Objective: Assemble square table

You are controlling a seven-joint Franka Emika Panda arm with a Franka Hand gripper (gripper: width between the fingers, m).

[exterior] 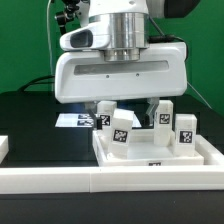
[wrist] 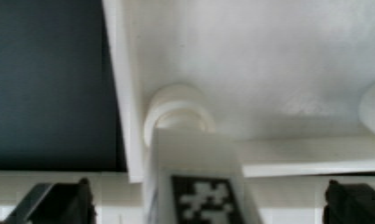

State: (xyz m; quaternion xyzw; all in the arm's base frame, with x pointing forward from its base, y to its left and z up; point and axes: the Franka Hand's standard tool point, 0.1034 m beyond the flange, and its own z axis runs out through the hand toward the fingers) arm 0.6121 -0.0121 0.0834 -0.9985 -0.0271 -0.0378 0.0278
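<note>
the large white plastic square tray-like table top [exterior: 150, 152] lies on the black surface [exterior: 30, 115] with small white tagged leg posts [exterior: 121, 131] apparently standing on it, the spread, empty claw [exterior: 131, 112] above them, so fitting looks underway.

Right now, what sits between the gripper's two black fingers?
In the wrist view, a white plastic leg post with a black-and-white tag stands between the open gripper's black fingers, not yet clamped. Behind it lies the white square tabletop.
</note>
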